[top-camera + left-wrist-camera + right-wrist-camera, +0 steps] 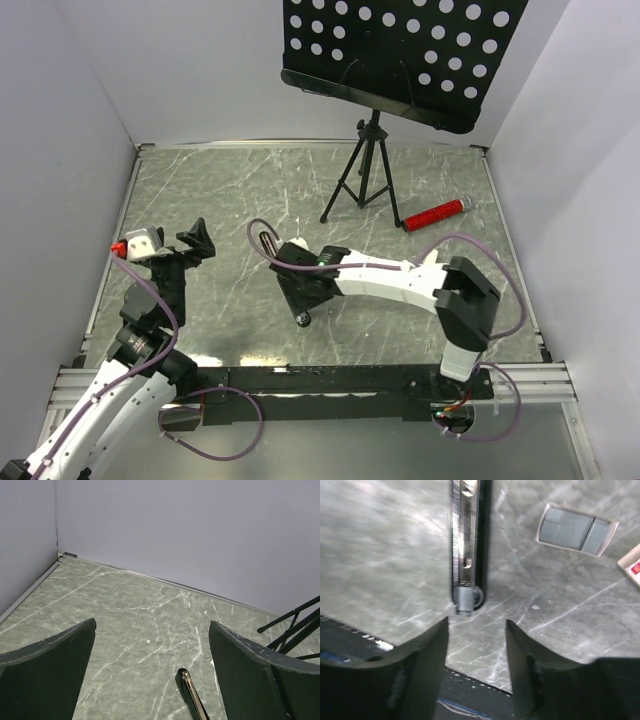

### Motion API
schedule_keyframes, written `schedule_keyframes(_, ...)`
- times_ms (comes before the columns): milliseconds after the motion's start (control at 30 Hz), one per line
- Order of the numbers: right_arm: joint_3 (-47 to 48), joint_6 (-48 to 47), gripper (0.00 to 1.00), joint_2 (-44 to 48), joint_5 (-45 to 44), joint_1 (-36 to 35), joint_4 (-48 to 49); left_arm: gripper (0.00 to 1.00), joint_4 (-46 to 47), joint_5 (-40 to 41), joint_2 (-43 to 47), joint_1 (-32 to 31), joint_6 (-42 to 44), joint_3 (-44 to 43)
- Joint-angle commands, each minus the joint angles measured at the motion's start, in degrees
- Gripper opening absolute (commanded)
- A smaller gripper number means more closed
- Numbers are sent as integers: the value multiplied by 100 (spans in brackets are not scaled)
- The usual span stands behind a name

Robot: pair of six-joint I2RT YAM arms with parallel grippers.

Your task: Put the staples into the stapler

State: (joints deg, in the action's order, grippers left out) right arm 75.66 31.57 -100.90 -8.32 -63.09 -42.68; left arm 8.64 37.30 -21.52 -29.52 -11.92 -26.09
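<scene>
The stapler [466,545] lies open on the grey marbled table, its long metal channel facing up and its near end just beyond my right fingertips. My right gripper [477,625] [292,272] hangs above the table with its jaws apart and nothing between them. Right of the stapler sits a small tan-rimmed tray holding grey strips of staples [576,529]. My left gripper [152,624] [197,243] is wide open and empty at the left of the table. The stapler's tip [192,695] shows low between its fingers. From above, only a thin part of the stapler [268,243] shows.
A black tripod [365,180] carrying a perforated black plate [400,55] stands at the back centre; its legs [295,625] show at the right of the left wrist view. A red cylinder [437,213] lies at the back right. Another box corner [632,565] is at the frame edge.
</scene>
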Motion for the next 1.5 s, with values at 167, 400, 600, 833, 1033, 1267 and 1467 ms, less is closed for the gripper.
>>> schedule_keyframes(167, -376, -345, 74, 177, -126, -291, 910, 99, -117, -170, -265, -63, -319, -151)
schedule_keyframes(400, -719, -502, 73, -219, -249, -300, 1200, 99, -363, -416, -704, -54, -723, -265)
schedule_keyframes(600, -1430, -880, 71, 17, -223, 41, 1639, 99, -521, -583, -1038, -28, -1031, -371)
schedule_keyframes(833, -2317, -1416, 70, 694, 23, 912, 2044, 100, -1154, -750, -1530, -28, -2041, -511)
schedule_keyframes(1033, -2845, -1759, 69, 1510, 435, 1544, 2316, 99, -1436, -1092, -2793, 60, -2902, -765)
schedule_keyframes(1267, -3215, -2050, 66, 2434, 1490, 1572, 2887, 99, -1199, -2172, -4526, 789, -3272, -1363)
schedule_keyframes(1467, -3356, -2243, 61, 2234, 1808, 1537, 3696, 99, -1259, -3237, -5976, 1422, -3176, -2216)
